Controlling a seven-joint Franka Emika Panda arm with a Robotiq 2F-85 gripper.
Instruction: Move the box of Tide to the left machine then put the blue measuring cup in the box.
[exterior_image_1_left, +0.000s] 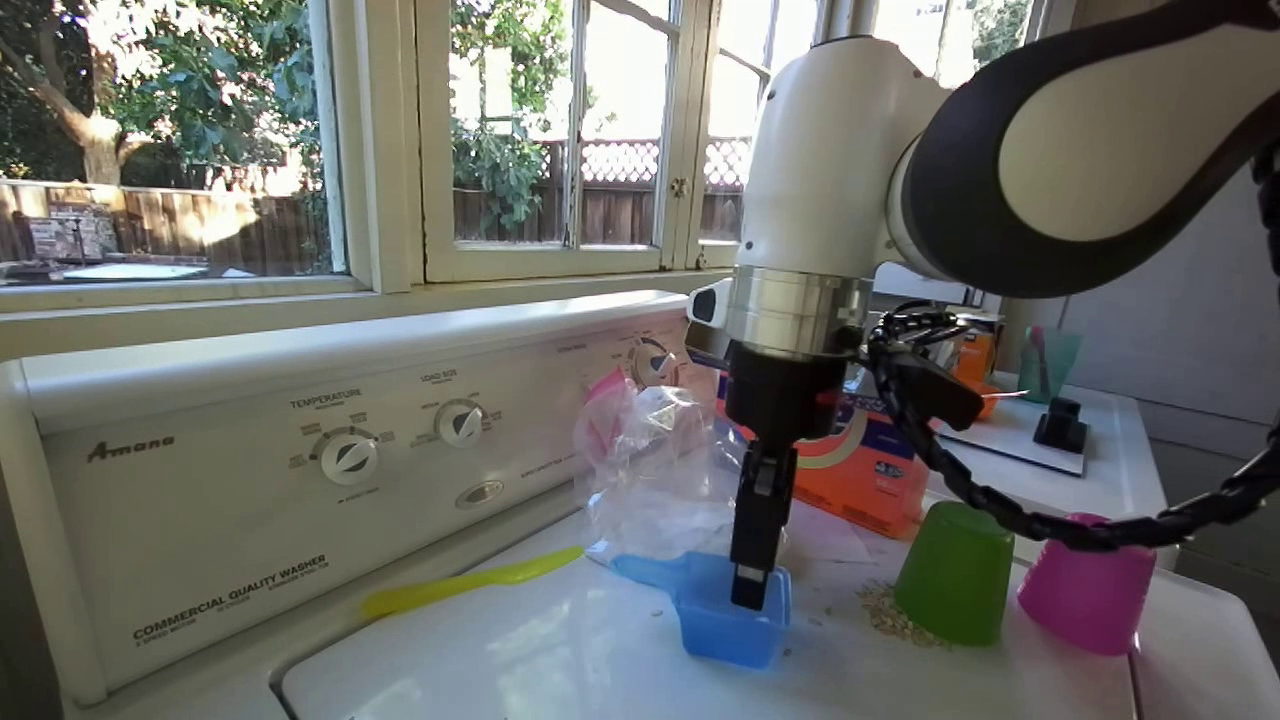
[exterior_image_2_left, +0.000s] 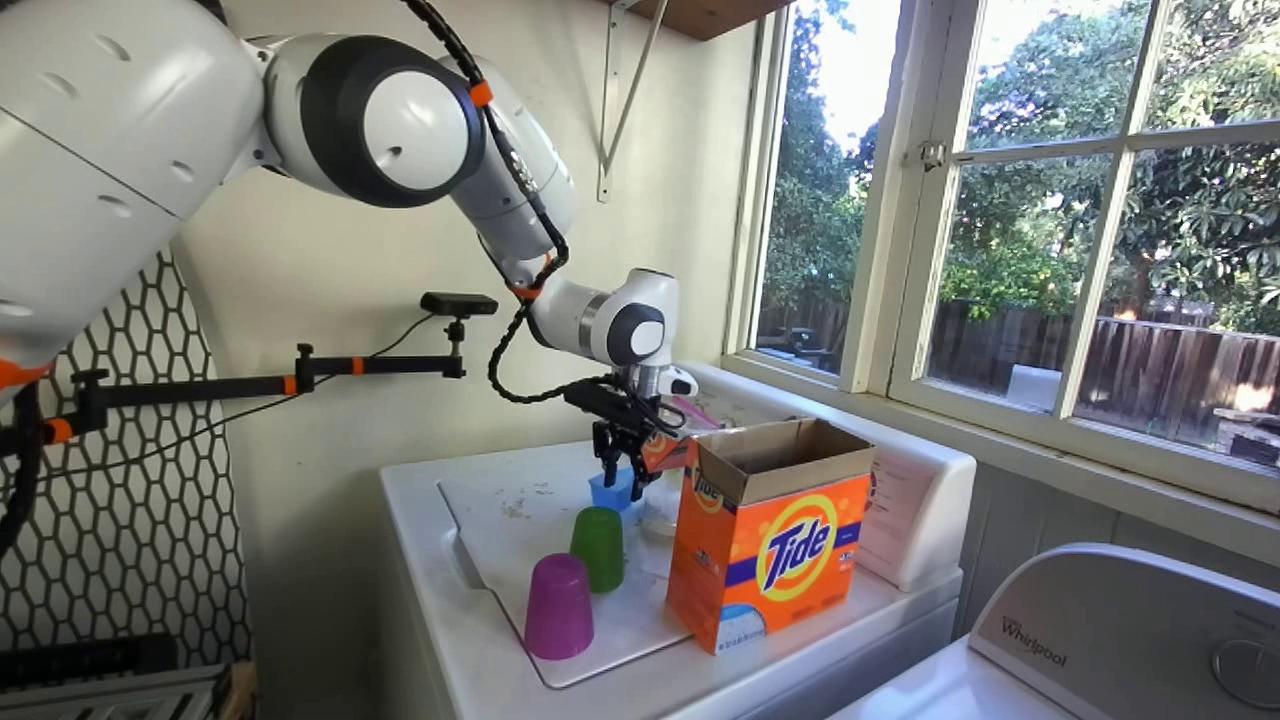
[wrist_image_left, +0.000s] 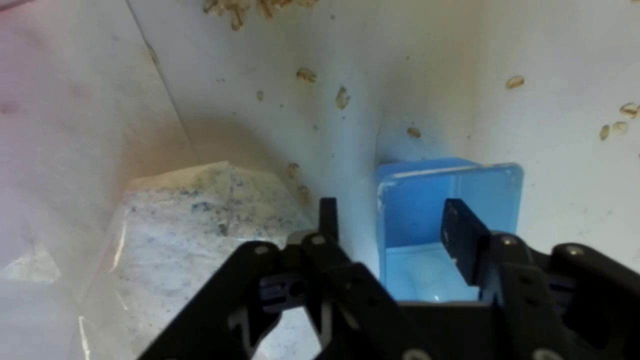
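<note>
The blue measuring cup (exterior_image_1_left: 735, 638) stands upright on the white left machine (exterior_image_1_left: 230, 490), its handle toward the control panel. It also shows in an exterior view (exterior_image_2_left: 606, 491), partly behind the gripper, and in the wrist view (wrist_image_left: 412, 210). My gripper (wrist_image_left: 390, 215) is open and empty at the cup. In the wrist view one finger is over the cup's opening and the other is outside its wall. The gripper also shows in both exterior views (exterior_image_1_left: 750, 590) (exterior_image_2_left: 624, 487). The box of Tide (exterior_image_2_left: 795, 550) stands on the same machine with its top open; the arm partly hides it in an exterior view (exterior_image_1_left: 860, 480).
A clear plastic bag (exterior_image_1_left: 655, 490) lies beside the cup, with speckled powder (wrist_image_left: 185, 240) in it. A green cup (exterior_image_1_left: 955, 575) and a magenta cup (exterior_image_1_left: 1088, 590) stand upside down nearby. A yellow utensil (exterior_image_1_left: 470, 585) lies by the panel. A Whirlpool machine (exterior_image_2_left: 1060, 645) adjoins.
</note>
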